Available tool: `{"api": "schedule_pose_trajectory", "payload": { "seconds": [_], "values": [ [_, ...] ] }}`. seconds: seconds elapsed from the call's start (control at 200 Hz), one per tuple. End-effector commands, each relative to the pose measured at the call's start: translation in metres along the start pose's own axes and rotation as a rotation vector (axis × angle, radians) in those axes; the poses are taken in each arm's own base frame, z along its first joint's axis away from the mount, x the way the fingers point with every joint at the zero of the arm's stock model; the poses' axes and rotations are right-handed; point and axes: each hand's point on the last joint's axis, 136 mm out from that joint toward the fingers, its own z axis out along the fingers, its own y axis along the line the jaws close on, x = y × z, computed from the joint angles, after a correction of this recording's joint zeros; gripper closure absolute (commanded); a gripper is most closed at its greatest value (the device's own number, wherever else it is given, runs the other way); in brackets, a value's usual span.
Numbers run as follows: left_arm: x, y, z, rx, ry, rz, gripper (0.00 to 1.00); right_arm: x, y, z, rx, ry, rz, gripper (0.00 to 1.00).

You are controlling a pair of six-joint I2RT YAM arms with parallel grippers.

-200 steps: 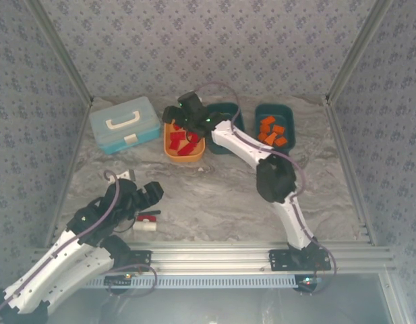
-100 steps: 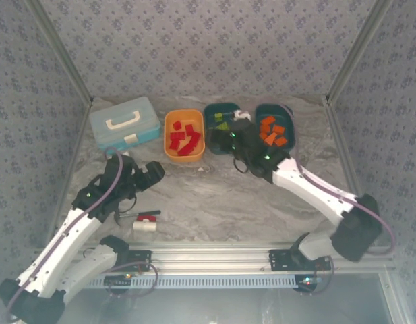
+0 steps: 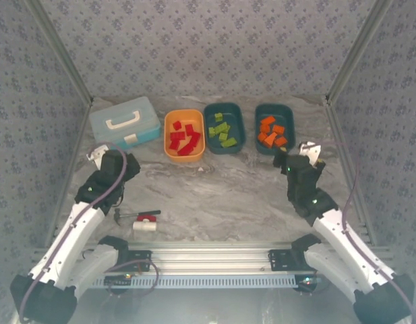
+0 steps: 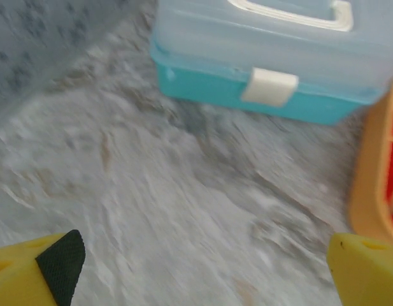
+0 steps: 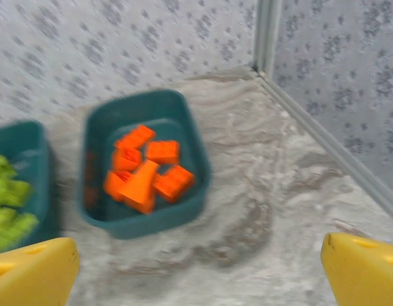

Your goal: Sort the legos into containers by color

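On the marbled table (image 3: 214,196) the legos (image 3: 184,138) sit colour-sorted in the three containers (image 3: 224,105) along the far side, ahead of the left gripper (image 4: 209,268) and right gripper (image 5: 196,268) (the right one nearer the orange bricks), both gaping wide and empty.

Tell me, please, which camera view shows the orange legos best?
The right wrist view: the orange legos lie close and large, piled inside their teal tub. The top external view shows these legos small, in the rightmost tub of the row.
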Motion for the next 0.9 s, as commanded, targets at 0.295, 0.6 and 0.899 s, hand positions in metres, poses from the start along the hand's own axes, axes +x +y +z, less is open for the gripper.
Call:
{"api": "schedule_pose_trajectory", "payload": {
  "seconds": [0.295, 0.6, 0.899],
  "values": [
    [0.006, -0.013, 0.106, 0.024, -0.156, 0.289, 0.01, 0.047, -0.026, 0.077, 0.06, -0.009, -0.068, 0.0],
    [-0.008, -0.004, 0.147, 0.008, -0.203, 0.218, 0.01, 0.053, -0.018, 0.119, 0.001, 0.002, -0.152, 0.0],
    [0.01, -0.023, 0.135, 0.143, -0.362, 0.282, 0.01, 0.075, -0.019, 0.129, -0.125, 0.019, -0.103, 0.0]
  ]
}}
